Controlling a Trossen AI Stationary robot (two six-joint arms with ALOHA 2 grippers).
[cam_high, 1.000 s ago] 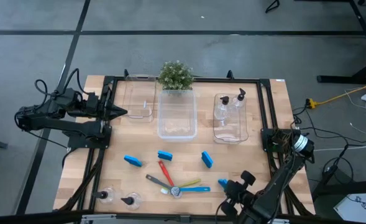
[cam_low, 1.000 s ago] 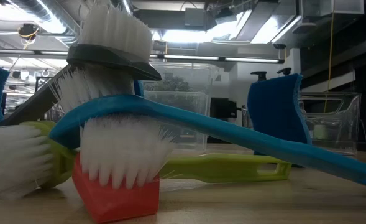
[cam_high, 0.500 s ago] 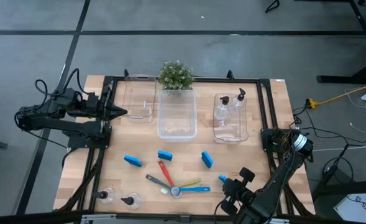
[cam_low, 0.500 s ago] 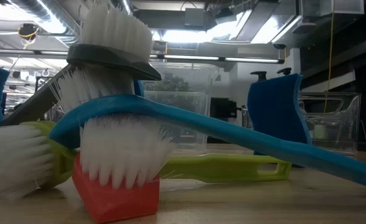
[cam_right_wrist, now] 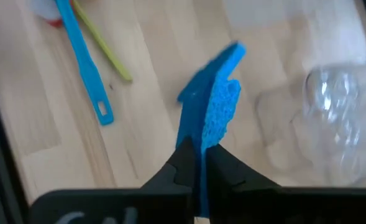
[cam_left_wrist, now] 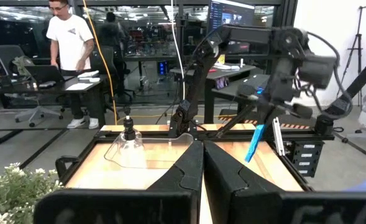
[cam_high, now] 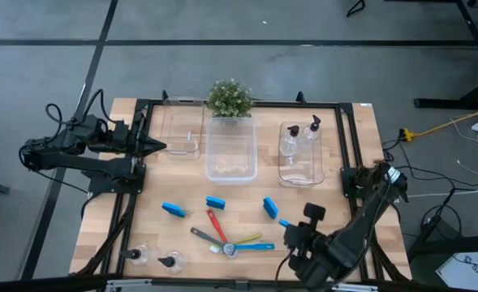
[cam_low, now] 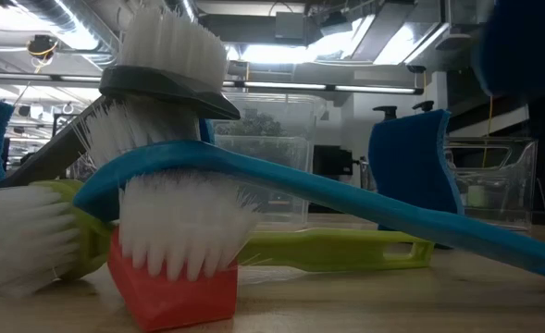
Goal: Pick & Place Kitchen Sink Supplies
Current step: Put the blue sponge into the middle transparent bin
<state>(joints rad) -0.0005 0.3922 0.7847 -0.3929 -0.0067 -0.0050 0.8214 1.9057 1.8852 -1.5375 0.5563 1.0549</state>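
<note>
High view: the light wooden table (cam_high: 153, 235) stands on a grey floor. The right gripper (cam_right_wrist: 198, 163) pinches one small blue rectangular sponge (cam_right_wrist: 212, 112), held on edge above the table, long side pointing away. Three more blue sponges (cam_high: 215, 202) stand on edge. The left gripper (cam_left_wrist: 202, 152) waits shut, empty, at the table's left side.

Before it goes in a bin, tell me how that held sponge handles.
The sponge, pinched at one edge by the right gripper, stands upright without drooping, so it is probably light and fairly stiff. Its rough, porous face likely resists slipping.
</note>
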